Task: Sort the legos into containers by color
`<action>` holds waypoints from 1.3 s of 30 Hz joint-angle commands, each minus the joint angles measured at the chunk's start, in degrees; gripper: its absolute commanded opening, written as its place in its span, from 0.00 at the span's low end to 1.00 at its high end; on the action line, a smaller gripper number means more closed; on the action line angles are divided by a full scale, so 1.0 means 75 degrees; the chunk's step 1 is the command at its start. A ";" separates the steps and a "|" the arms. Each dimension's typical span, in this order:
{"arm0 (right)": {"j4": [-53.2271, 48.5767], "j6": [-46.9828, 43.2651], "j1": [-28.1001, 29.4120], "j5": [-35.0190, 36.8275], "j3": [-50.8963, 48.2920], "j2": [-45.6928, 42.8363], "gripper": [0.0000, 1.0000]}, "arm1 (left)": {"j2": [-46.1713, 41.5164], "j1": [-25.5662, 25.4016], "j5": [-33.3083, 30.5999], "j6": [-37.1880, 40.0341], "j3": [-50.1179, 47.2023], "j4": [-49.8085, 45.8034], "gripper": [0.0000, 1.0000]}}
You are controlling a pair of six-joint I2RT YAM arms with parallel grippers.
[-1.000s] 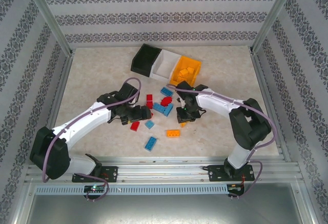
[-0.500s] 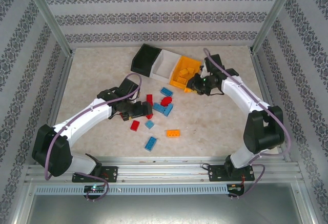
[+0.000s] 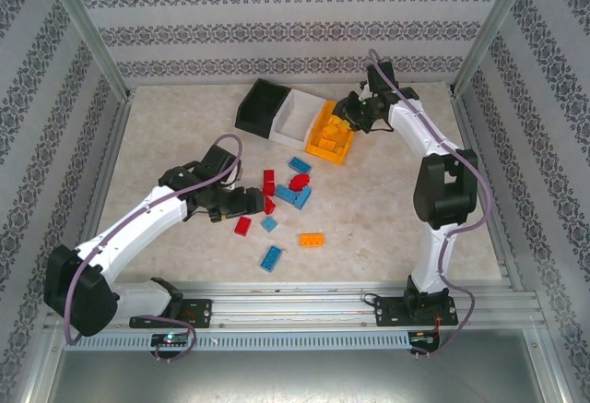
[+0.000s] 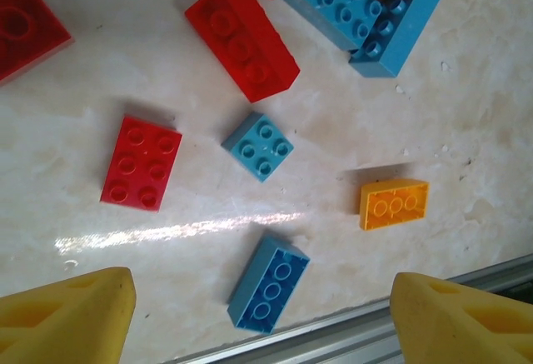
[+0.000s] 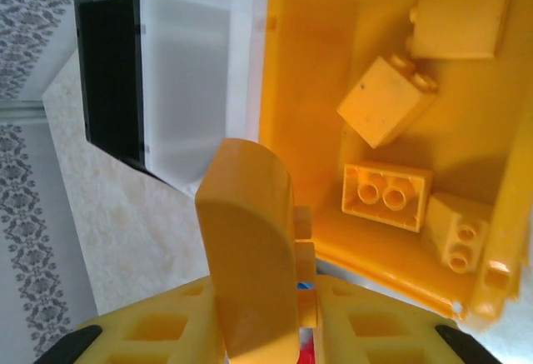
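Note:
Red, blue and orange legos (image 3: 295,186) lie scattered mid-table. My left gripper (image 3: 253,202) hovers over them, open and empty. In the left wrist view a blue lego (image 4: 268,282) lies below the gap between its fingers, with a red one (image 4: 141,162), a small blue one (image 4: 258,146) and an orange one (image 4: 394,203) further out. My right gripper (image 3: 348,115) hangs over the orange container (image 3: 318,149), shut on an orange lego (image 5: 250,264). Several orange legos (image 5: 386,195) lie inside that container (image 5: 308,64). Beside it stand the white container (image 3: 297,115) and the black container (image 3: 262,106).
The three containers form a row at the back centre, with patterned walls close behind. A metal rail (image 4: 466,285) runs along the near table edge by the nearest blue lego (image 3: 270,257). Open tabletop lies to the far left and right.
My right arm swung from the mid-table pile up and back to above the orange container, carrying the orange lego. My left gripper shifted slightly over the pile and stayed open.

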 commanded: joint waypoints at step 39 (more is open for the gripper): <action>-0.0689 -0.0102 0.0554 0.0267 -0.6915 -0.7281 0.65 | 0.3736 -0.3647 -0.1199 0.0427 0.0232 0.0717 0.39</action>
